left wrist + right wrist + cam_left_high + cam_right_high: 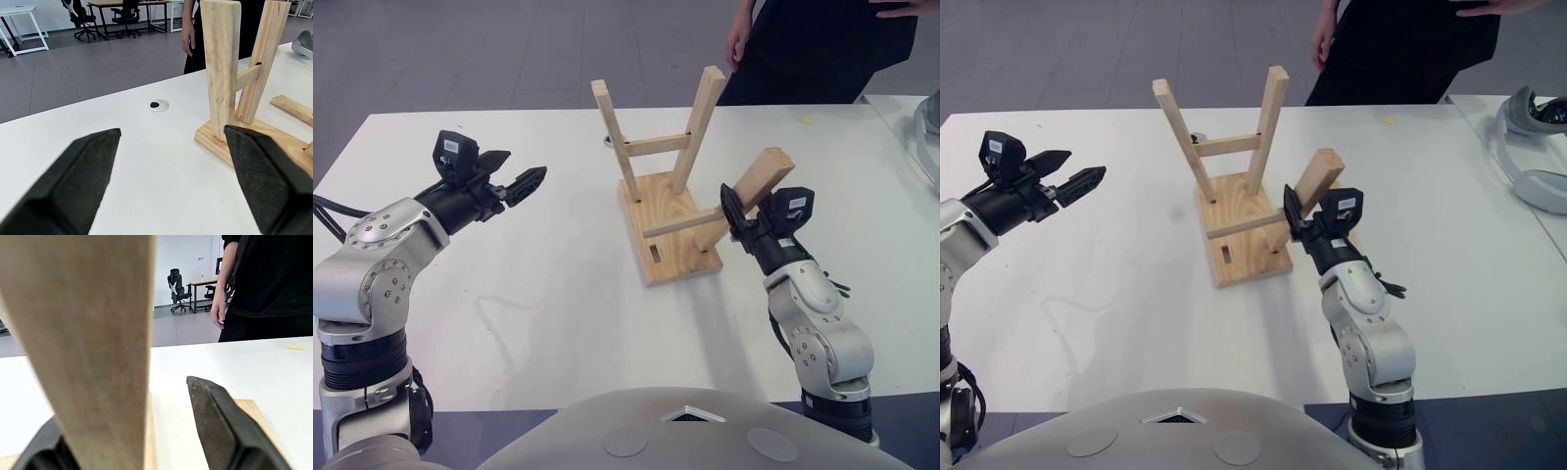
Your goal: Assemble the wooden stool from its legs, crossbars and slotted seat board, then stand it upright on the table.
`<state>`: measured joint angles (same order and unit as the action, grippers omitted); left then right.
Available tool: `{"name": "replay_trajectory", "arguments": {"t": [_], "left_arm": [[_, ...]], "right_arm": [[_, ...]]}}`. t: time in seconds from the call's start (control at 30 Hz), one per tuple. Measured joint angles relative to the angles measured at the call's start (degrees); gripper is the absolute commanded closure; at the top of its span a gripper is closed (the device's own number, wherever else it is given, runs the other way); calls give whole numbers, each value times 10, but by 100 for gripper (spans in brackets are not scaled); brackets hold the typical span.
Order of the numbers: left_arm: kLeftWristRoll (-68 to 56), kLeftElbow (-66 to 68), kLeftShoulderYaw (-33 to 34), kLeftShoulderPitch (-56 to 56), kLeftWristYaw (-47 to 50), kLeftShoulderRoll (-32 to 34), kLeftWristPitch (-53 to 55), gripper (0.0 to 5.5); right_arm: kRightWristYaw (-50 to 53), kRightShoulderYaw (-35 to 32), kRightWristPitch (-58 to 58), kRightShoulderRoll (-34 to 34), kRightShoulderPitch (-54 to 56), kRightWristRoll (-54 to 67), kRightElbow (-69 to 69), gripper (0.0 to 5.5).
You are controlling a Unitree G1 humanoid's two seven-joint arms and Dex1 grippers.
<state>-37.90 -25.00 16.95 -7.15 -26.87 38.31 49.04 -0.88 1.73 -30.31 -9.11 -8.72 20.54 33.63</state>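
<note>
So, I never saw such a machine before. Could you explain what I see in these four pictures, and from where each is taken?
It is a humanoid robot with two arms; each ends in a gripper of two fingers. The two wide pictures come from cameras in its head, looking down over a table. The other two come from a camera on each wrist, so the fingers look large there. On the table lies the stool's seat board, with two legs standing up from it, joined by a crossbar. The left gripper hangs open above the table, beside the stool, holding nothing. A third leg, with its own crossbar, leans tilted between the open fingers of the right gripper; the right wrist picture shows a gap on one side, so it is not clamped.
</note>
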Motion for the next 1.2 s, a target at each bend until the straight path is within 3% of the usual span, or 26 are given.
{"name": "replay_trajectory", "arguments": {"t": [0.27,0.67,0.9,0.97,1.2], "left_arm": [[3,1,-9,-3,0,-4,-8,161],[3,-5,-6,19,12,-21,-9,161],[5,-1,-3,18,14,-23,-22,161],[5,-1,-1,18,18,-24,-28,161],[5,-2,2,22,31,-35,-34,161]], "right_arm": [[-2,-49,-26,34,63,69,-3,269],[67,-162,-71,27,275,214,45,269],[71,-241,-84,-119,305,128,-118,269],[37,-226,-125,-153,281,119,-172,269],[-66,-171,-190,-171,234,106,-293,269]]}}
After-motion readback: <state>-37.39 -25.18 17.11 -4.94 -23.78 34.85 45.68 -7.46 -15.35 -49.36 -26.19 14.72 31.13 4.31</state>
